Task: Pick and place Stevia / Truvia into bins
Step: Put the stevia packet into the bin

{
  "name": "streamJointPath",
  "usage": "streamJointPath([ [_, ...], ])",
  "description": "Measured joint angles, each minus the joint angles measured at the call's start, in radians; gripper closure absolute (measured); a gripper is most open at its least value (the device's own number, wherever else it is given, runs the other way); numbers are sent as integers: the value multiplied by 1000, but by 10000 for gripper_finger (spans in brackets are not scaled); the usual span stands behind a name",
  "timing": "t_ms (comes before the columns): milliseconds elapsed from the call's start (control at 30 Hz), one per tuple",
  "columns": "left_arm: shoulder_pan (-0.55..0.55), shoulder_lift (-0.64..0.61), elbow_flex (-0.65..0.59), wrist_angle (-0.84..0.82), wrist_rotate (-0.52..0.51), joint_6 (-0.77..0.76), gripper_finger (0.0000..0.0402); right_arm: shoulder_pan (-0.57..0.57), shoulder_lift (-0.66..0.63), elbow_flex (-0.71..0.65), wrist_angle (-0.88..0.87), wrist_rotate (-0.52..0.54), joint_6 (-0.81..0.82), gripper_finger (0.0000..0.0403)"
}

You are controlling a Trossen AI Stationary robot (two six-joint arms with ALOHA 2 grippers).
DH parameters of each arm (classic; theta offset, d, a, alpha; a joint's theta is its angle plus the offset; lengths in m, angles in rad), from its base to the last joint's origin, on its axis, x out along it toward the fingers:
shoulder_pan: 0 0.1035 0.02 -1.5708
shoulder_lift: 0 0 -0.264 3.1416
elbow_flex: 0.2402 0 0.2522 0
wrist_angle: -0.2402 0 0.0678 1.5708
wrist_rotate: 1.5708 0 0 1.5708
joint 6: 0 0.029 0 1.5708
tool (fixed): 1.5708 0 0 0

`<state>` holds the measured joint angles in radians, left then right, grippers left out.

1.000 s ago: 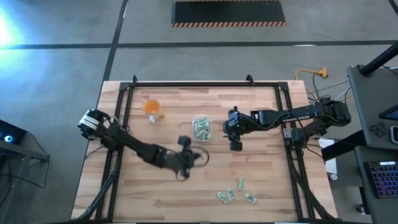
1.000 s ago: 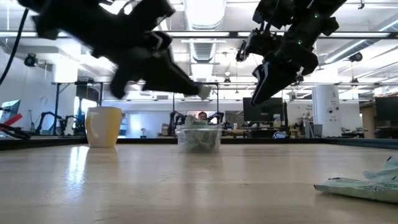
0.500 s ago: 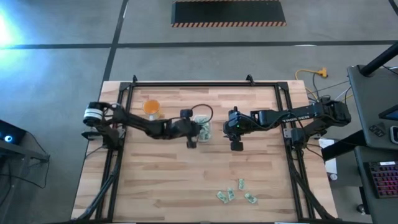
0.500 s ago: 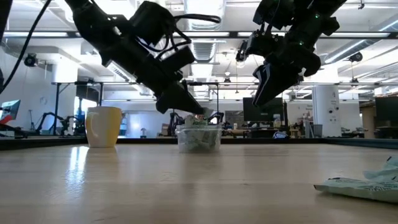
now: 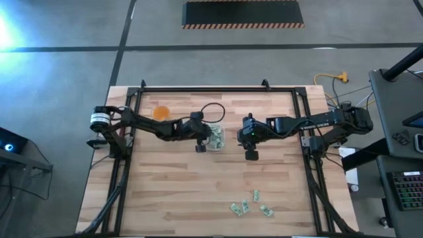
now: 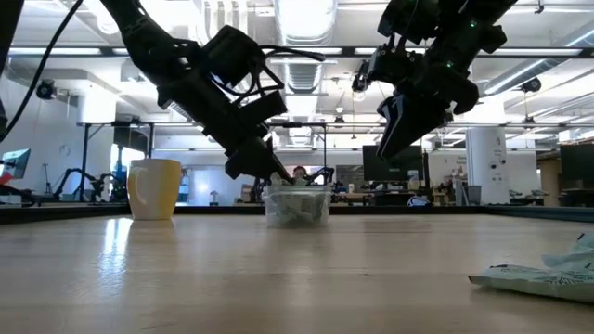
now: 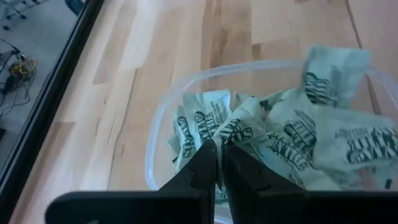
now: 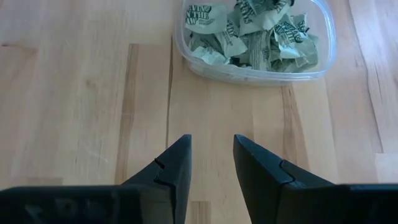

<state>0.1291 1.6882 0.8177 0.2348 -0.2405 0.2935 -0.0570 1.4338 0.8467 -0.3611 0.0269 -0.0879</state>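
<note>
Sachets (image 7: 292,134) fill the clear container (image 5: 214,136) mid-desk toward its far edge; four more (image 5: 249,207) lie near the front edge. Likely light, thin, crumply — best nipped by an edge. Left gripper (image 7: 218,163), angled down over the container, pinches one. Right gripper (image 8: 211,158) hovers beside it — fingers apart, empty.

The wooden table (image 5: 178,192) carries a clear bin (image 5: 216,137), an orange cup (image 5: 160,113) — and loose sachets (image 5: 250,206) near one edge.
</note>
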Motion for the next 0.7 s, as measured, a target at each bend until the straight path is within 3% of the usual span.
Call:
streamJointPath([
  [367,24,50,17,2,106,-1,396,0,0,0,2,0,2,305],
  [700,23,69,61,-1,116,0,395,0,0,0,2,0,2,301],
])
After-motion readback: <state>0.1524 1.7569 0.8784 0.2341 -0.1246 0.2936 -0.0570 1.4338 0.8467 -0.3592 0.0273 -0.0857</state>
